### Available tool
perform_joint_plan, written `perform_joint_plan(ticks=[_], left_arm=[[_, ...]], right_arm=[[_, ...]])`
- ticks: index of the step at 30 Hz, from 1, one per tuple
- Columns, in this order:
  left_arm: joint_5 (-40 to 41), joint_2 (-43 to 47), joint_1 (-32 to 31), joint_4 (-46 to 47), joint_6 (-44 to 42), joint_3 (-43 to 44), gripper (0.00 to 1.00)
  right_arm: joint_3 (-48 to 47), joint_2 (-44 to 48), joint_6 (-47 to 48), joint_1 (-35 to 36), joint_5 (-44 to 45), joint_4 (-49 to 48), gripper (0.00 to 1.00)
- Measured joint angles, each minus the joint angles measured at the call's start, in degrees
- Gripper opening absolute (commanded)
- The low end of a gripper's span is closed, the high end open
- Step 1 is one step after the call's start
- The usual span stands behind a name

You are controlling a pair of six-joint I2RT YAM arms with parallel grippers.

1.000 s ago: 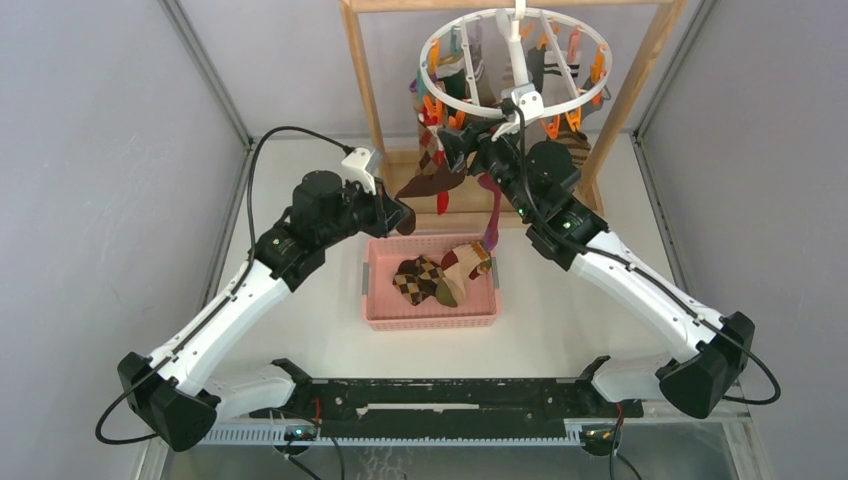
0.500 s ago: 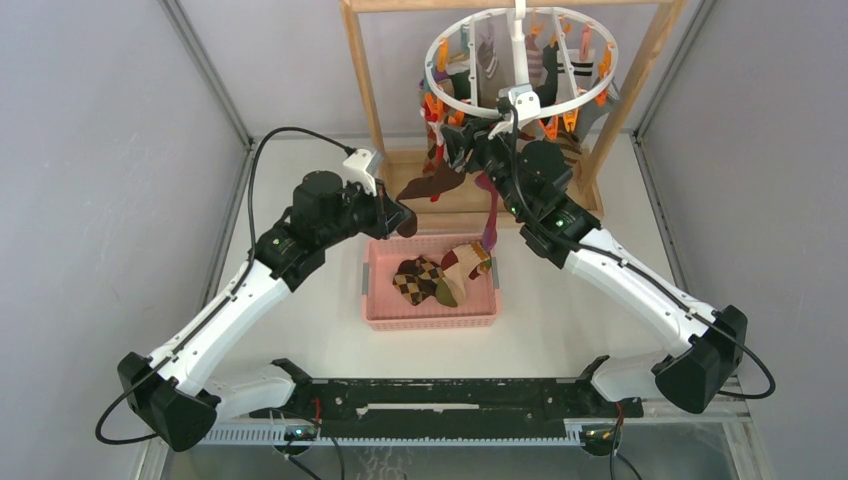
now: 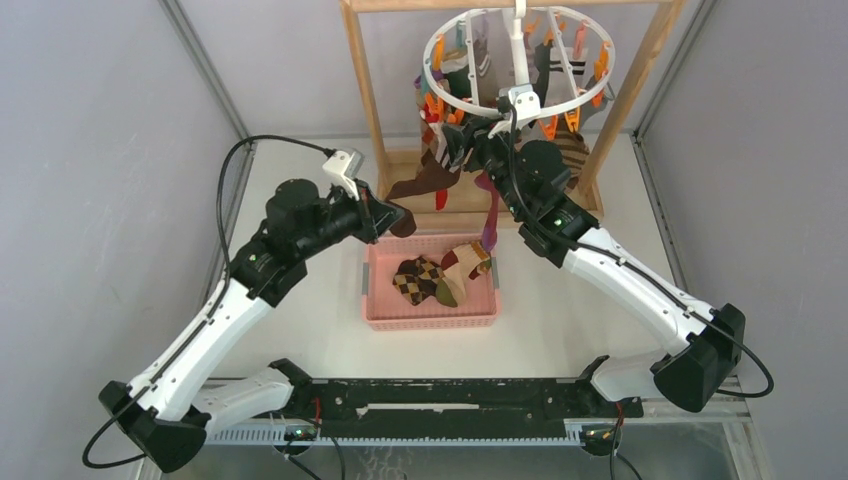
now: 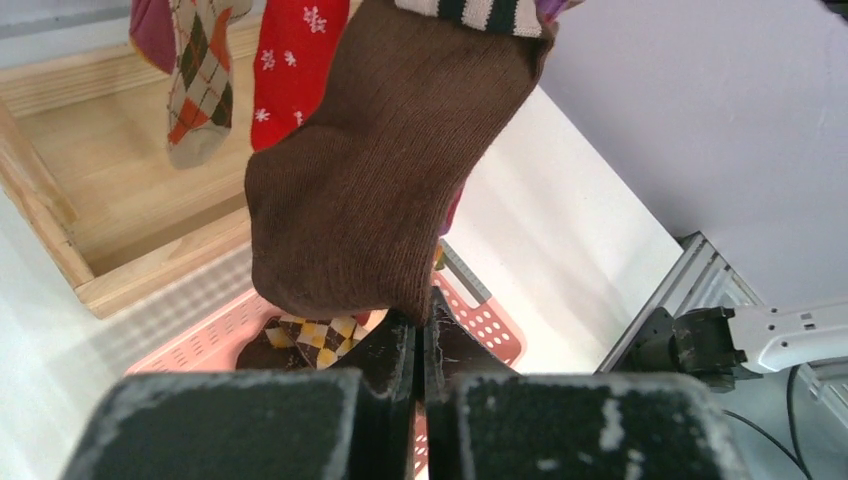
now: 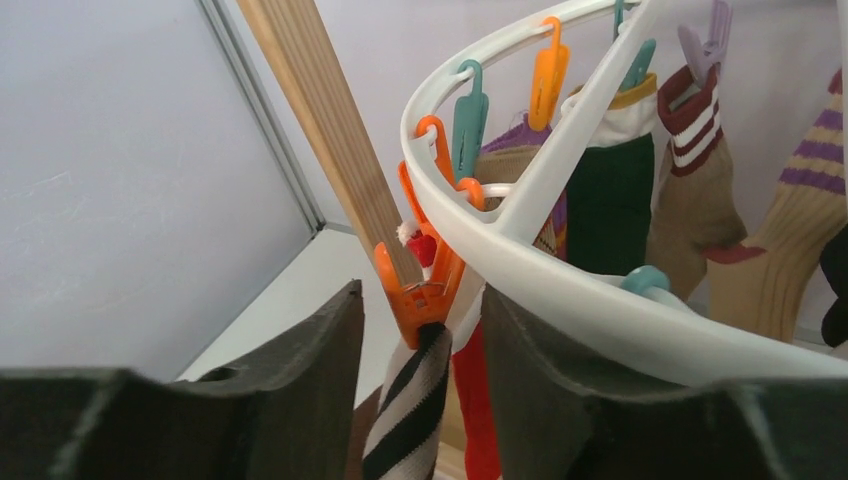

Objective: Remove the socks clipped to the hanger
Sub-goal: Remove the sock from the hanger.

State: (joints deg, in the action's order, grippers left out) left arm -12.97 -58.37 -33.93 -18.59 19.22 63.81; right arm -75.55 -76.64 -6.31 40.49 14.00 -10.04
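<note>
Below the hanger [image 5: 560, 295], the brown sock [image 4: 380, 180] is held taut by the clenched left tool [image 4: 420, 322], apparently so that its orange clip [image 5: 405, 290], straddled by the parted right tool [image 5: 422, 330], can be squeezed.

We record the hanger [image 5: 590, 300], a round white ring with straight cross bars, suspended by its hook inside the top of the wooden frame [image 3: 362, 80]. Orange and teal clips line its rim. From these clips the socks [image 5: 690, 200] hang within the frame: striped, green, purple, argyle, and red with snowflakes. One brown sock [image 4: 370, 190] with a black-and-white striped cuff is held by an orange clip [image 5: 425, 300] and stretches at a slant past the frame's front left. Two patterned socks [image 3: 440, 275] lie loose just in front of the frame's base.
</note>
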Motion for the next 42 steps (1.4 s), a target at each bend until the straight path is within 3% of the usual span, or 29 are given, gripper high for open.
perform_joint_plan(ticks=[15,42], left_arm=[[-2.38,6.67,0.0,-1.18,2.43,-0.31,0.01],[-5.53,5.79,-0.02,-1.53,3.32,-1.25,0.01]], right_arm=[[3.65,3.19,-3.45,-4.92,-5.07,-0.48,0.58],[3.65,2.45,-14.91,-7.21,-11.61,-1.88,0.57]])
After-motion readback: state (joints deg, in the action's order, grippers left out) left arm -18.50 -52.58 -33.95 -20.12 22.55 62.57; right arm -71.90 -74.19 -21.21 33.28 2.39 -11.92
